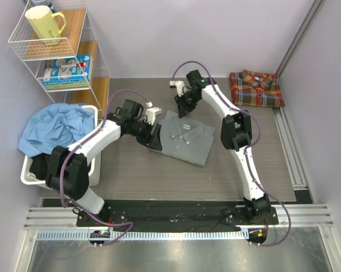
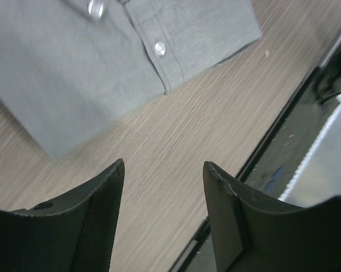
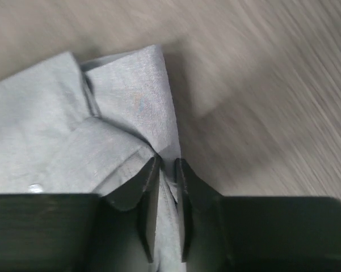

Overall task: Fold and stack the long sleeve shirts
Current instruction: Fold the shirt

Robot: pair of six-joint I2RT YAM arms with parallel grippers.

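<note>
The grey long sleeve shirt [image 1: 187,137] lies folded in the middle of the table, buttons up. My right gripper [image 1: 185,107] is at its far edge, and in the right wrist view that gripper [image 3: 167,161] is slightly open and opening around a fold of grey cloth [image 3: 119,102]. My left gripper [image 1: 153,139] is at the shirt's left edge; in its wrist view it [image 2: 163,167] stands open over bare table, the grey shirt [image 2: 102,62] just beyond its fingertips. The plaid long sleeve shirt [image 1: 256,88] lies folded at the back right.
A white basket [image 1: 28,170] holding a crumpled blue cloth [image 1: 57,127] stands at the left. A wire shelf with a yellow mug [image 1: 45,25] and a box [image 1: 68,69] is at the back left. A metal rail [image 1: 289,147] runs along the table's right edge.
</note>
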